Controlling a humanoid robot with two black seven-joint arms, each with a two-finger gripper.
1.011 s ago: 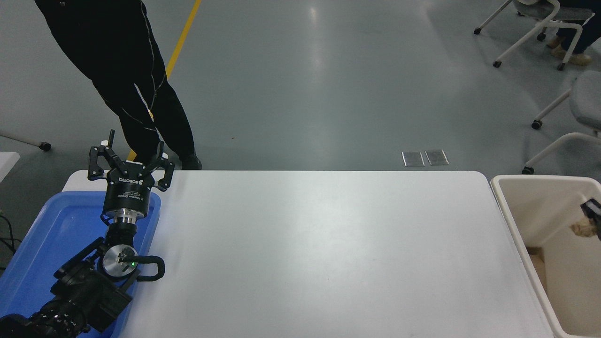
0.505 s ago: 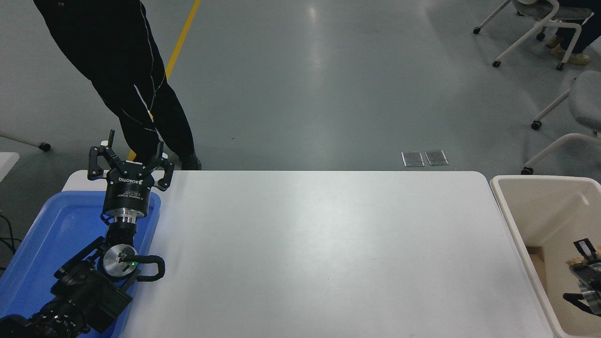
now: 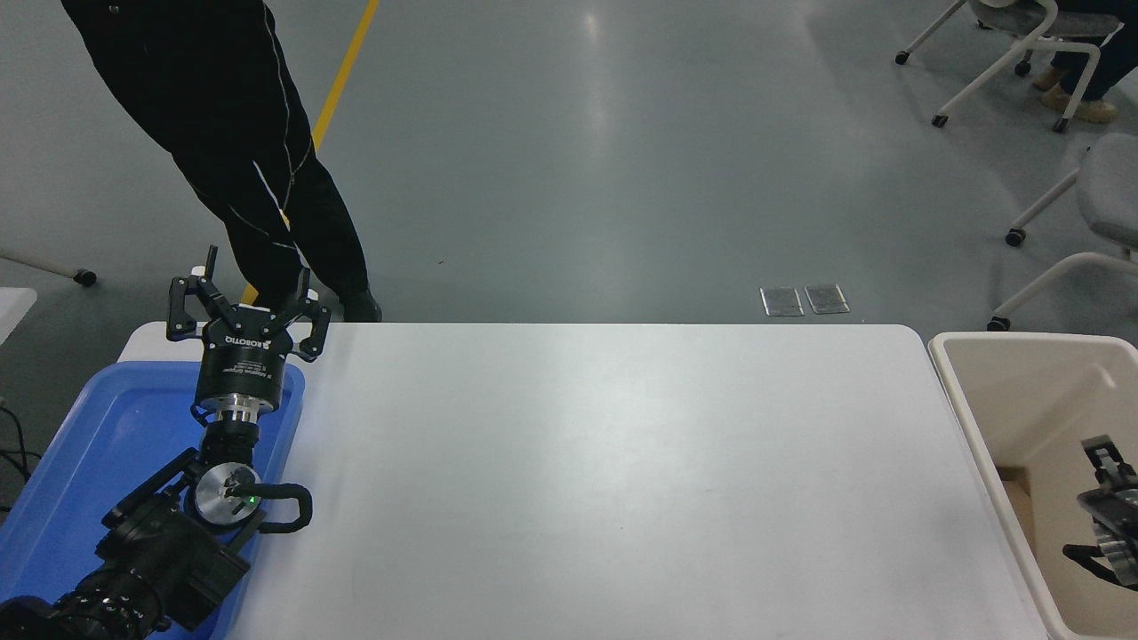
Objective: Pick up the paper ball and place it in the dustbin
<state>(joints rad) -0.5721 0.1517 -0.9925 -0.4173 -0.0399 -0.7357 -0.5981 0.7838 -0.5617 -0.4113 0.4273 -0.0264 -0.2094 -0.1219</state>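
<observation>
Right end effector (image 3: 1105,480) hangs inside the dustbin (image 3: 1005,373), its grip state unclear and no paper ball visible.

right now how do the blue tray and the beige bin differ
The tray is blue and shallow; the bin is cream-beige with tall walls. The tray sits at the table's left end, while the bin stands off its right end. The left gripper, fingers spread, is parked over the tray's far edge; the right gripper is down inside the bin. Both are smooth rectangular containers with rounded corners.
</observation>
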